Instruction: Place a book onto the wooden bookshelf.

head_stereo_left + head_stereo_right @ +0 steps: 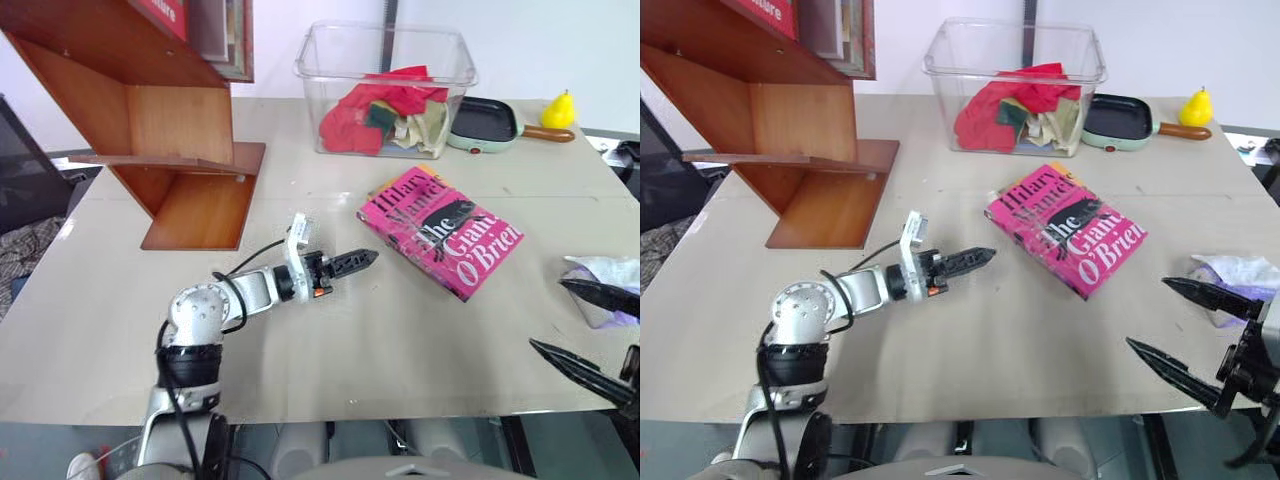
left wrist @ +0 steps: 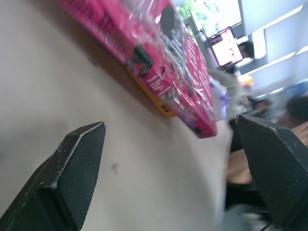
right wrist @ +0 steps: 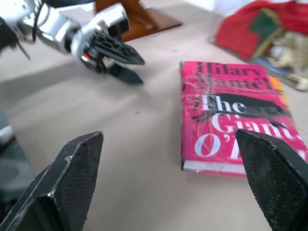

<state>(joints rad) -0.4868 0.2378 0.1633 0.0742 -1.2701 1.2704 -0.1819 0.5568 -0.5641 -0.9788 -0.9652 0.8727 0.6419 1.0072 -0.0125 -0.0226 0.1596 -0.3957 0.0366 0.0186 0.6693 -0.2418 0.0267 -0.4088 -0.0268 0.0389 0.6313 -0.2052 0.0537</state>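
1. Pink book lies flat on the bench, resting on a thinner yellow-orange book — well apart from the wooden bookshelf.
2. Left tool points at it, fingers spread wide.
3. Right tool gapes wide — holding nothing.

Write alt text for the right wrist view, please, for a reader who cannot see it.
A pink book lies flat on the table, held by neither hand. The right hand is open in front of it, and the left hand points toward it from the other side, also open.
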